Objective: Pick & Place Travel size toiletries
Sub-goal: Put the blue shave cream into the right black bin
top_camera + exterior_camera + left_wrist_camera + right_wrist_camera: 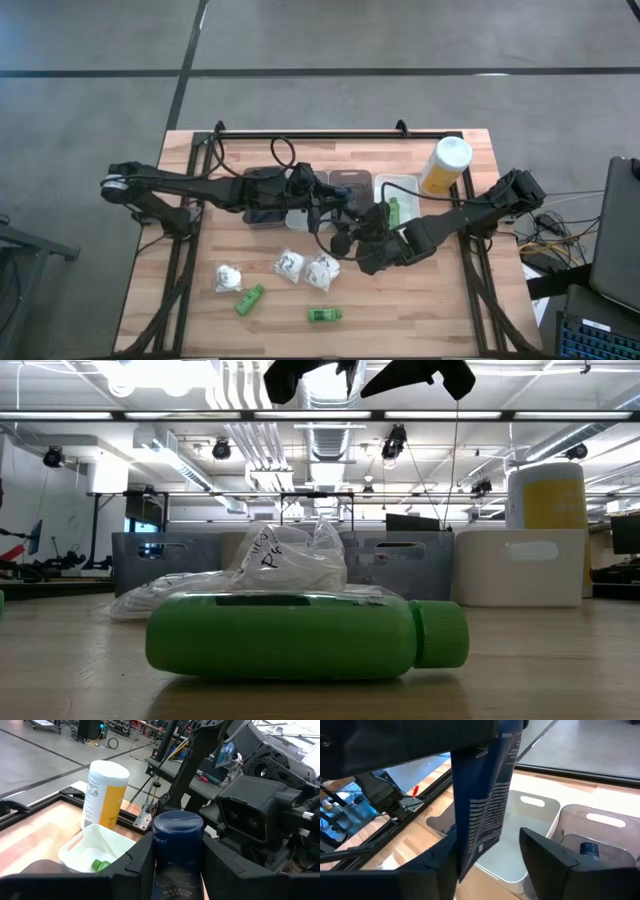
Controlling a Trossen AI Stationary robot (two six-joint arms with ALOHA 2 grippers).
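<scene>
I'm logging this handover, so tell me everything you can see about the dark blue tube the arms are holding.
The dark blue tube is a soft-looking squeeze tube with a round, glossy navy cap and white print; "SHAVE BUTTER" reads below the cap. Its flat body carries lines of small white text. It hangs in the air above the row of trays, touching no tray. The left gripper has its jaws pressed to the tube's sides just below the cap. The right gripper has a jaw on each side of the flat end; contact there is unclear.
</scene>
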